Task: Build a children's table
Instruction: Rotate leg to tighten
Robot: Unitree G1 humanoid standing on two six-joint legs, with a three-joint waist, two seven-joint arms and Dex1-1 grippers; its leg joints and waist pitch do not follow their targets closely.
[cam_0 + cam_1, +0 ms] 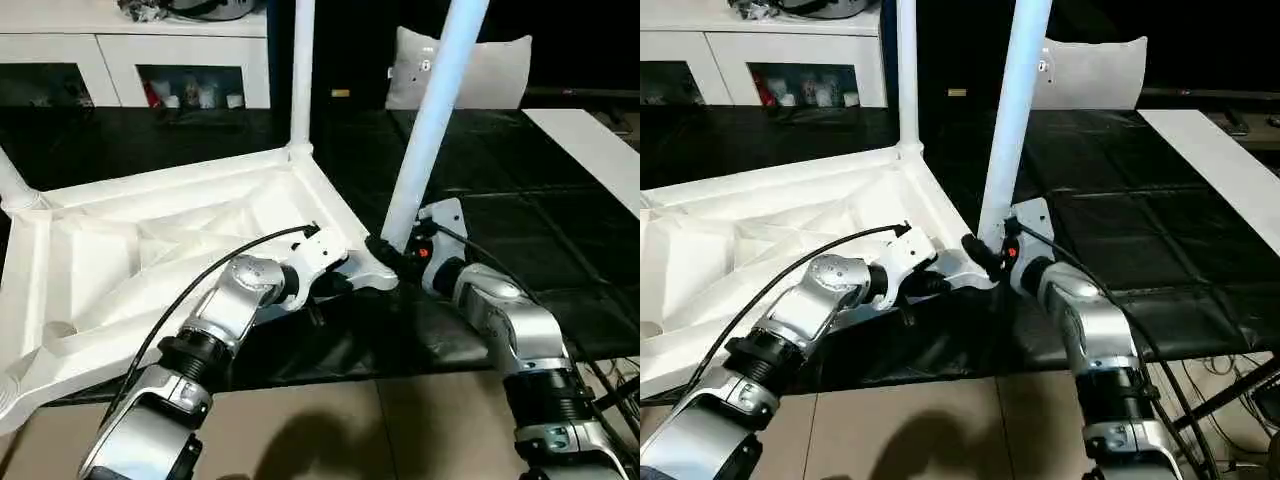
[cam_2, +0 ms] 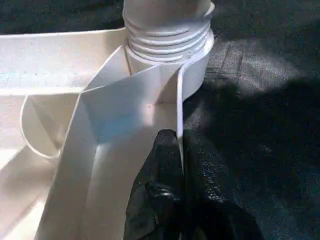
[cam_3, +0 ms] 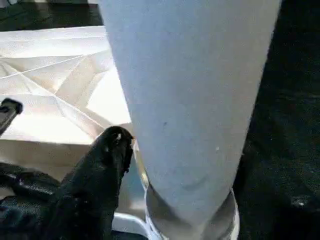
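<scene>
A white plastic table top point(image 1: 170, 240) is lying upside down on a black mat point(image 1: 520, 240), its ribbed underside facing up, and everything else here is placed relative to it. At its nearest corner, the one closest to the robot, a round socket point(image 2: 192, 60) is receiving a long white tapered leg point(image 1: 435, 120), which is leaning slightly away from upright; the left wrist view is showing the leg's threaded end sitting in that socket with several threads exposed. The left gripper point(image 2: 172, 170) is clenched on the thin side wall of the table top just beside that corner, one black finger inside the wall and one outside. The right gripper point(image 1: 395, 255) is sitting at the base of the leaning leg, on the side away from the table top's middle; one black finger point(image 3: 107, 160) is lying against the leg low down, and it is not possible to tell whether the pincer is grasping the leg or standing released. A second leg point(image 1: 302, 70) is standing upright in the far corner of the table top. Beyond the table top, a white cabinet point(image 1: 130, 55) with glass doors is standing, and a pale cushion point(image 1: 500, 70) is resting past the leaning leg.
</scene>
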